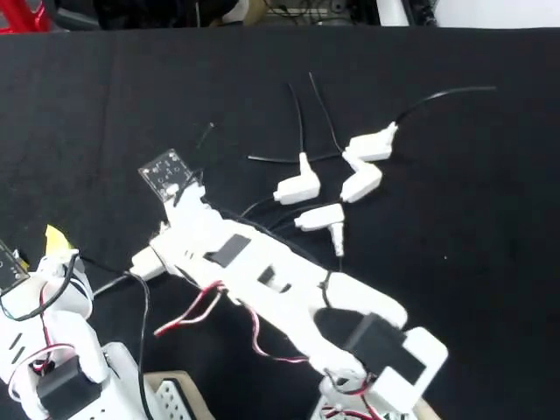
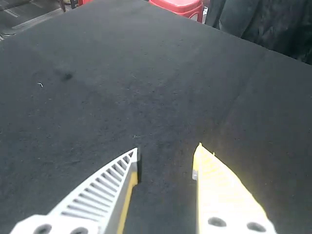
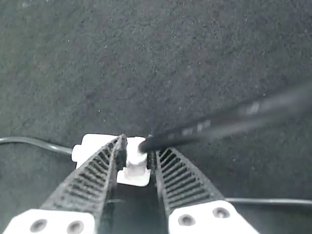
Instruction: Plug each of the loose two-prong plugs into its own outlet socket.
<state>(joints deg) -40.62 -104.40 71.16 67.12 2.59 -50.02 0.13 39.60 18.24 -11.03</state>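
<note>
Right gripper (image 3: 137,146) is clamped on a white plug (image 3: 132,171); its ribbed fingers (image 3: 92,180) press the plug's two sides. The plug's long axis runs along the fingers, from palm toward tips. A black cable (image 3: 229,122) leaves the plug at the tip end and rises across the right wrist view. I cannot see the prongs, so I cannot tell which way they face.

A second white piece (image 3: 92,145) sits just beside the plug, on the outer side of one finger, and appears to touch it. A thin lead (image 3: 29,142) runs off its far end along the cloth (image 3: 146,58). I cannot tell whether this piece is a socket. I judge that the coming move turns on this pair: the piece lies sideways from the held plug, across the finger, not ahead of the tips.

Four more white connectors (image 1: 297,185) lie grouped at the table's centre in the high view, just beside the right arm (image 1: 271,284) on its far side.

Left gripper (image 2: 167,155) is open over bare cloth and holds nothing. In the high view it sits at the near left edge, well apart from the connectors. I judge the right arm nearer to every task part.
</note>
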